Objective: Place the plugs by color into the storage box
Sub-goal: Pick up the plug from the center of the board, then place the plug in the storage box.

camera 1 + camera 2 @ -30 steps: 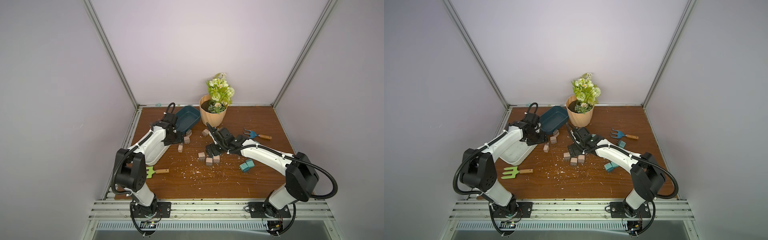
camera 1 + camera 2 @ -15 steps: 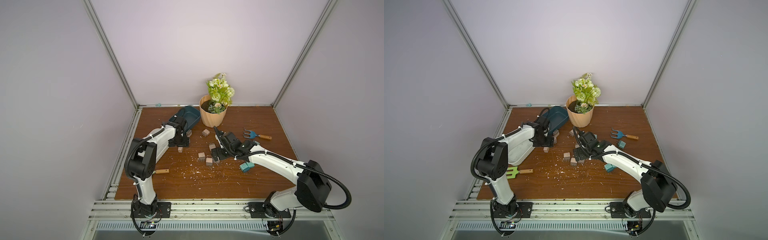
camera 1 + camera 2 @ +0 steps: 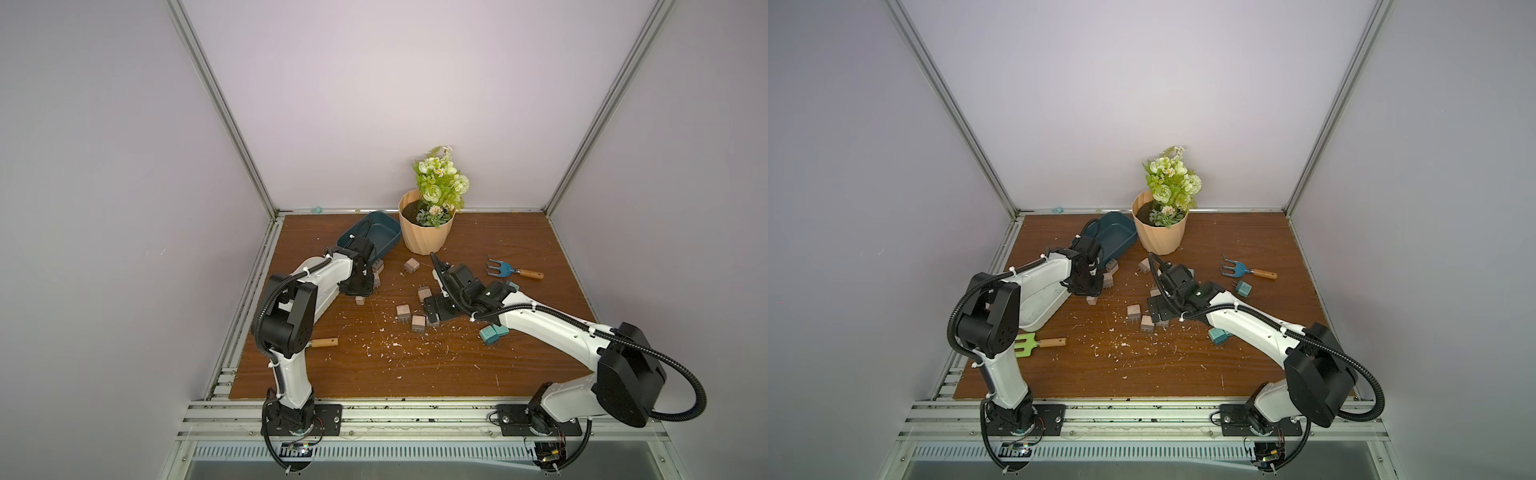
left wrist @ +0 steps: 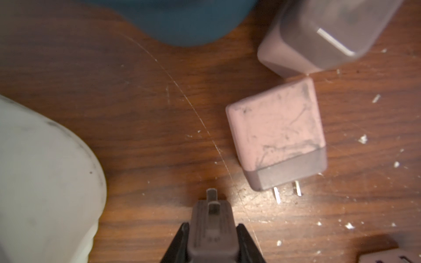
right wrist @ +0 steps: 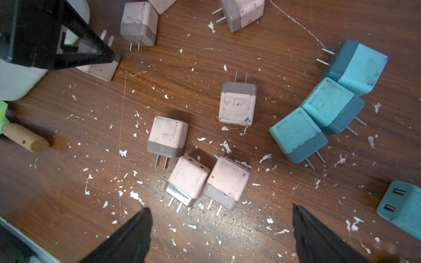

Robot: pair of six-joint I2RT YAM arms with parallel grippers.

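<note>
1. Front of the wooden bench: a green garden fork with a wooden handle lies near the left arm's base.
2. Beyond it, beside the right arm, three teal cube-shaped plugs with metal prongs lie touching one another.
3. Near them, four beige-pink cube-shaped plugs with grey bases lie loose among white flakes.
4. The right end effector hangs over this group with its fingers wide apart, holding nothing.
5. Farther back on the left, the left end effector is clamped on one beige-pink plug with the prongs pointing outward. It sits low over the bench, just beside the white plastic tray. Whether the plug is off the wood cannot be told. Two further loose plugs lie nearby.
6. Rear: a blue garden fork with a wooden handle, a dark teal plastic tray, and just beside the tray a ribbed peach flower pot.
</note>
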